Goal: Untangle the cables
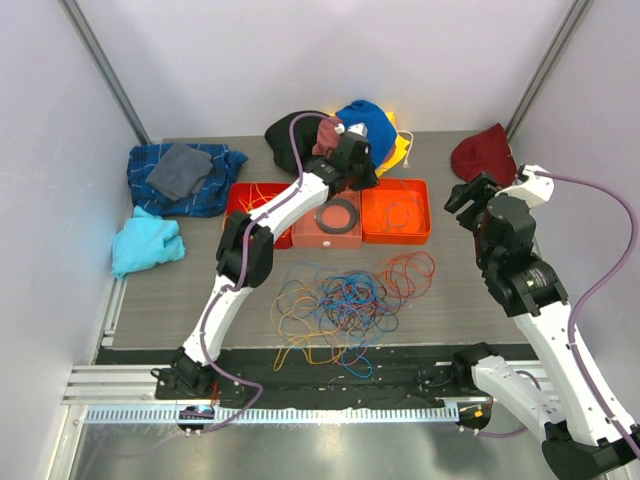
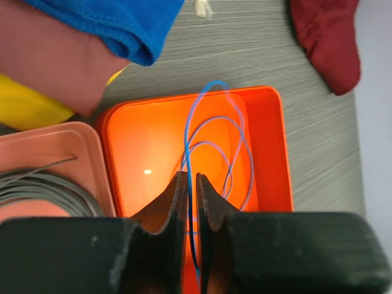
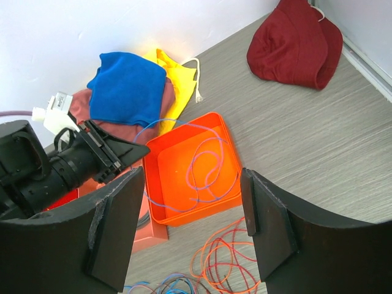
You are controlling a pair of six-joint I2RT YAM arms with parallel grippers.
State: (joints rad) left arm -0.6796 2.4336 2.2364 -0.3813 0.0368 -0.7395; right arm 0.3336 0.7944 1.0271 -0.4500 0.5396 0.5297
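Observation:
A tangle of thin orange, yellow, blue and red cables (image 1: 340,300) lies on the table in front of three trays. My left gripper (image 2: 190,179) is over the trays (image 1: 352,165), shut on a thin blue cable (image 2: 215,144). That cable loops down into the orange tray (image 2: 269,153). The cable and tray also show in the right wrist view (image 3: 208,168). My right gripper (image 3: 191,174) is open and empty, raised at the right (image 1: 463,197), apart from the cables. Red and orange loops (image 3: 226,260) lie below it.
A salmon tray (image 1: 305,238) holds a black ring (image 1: 337,213), and a red tray (image 1: 240,195) holds an orange wire. Cloths lie around: blue plaid with grey (image 1: 185,175), turquoise (image 1: 145,245), dark red (image 1: 483,155), and a blue, yellow and black pile (image 1: 370,125).

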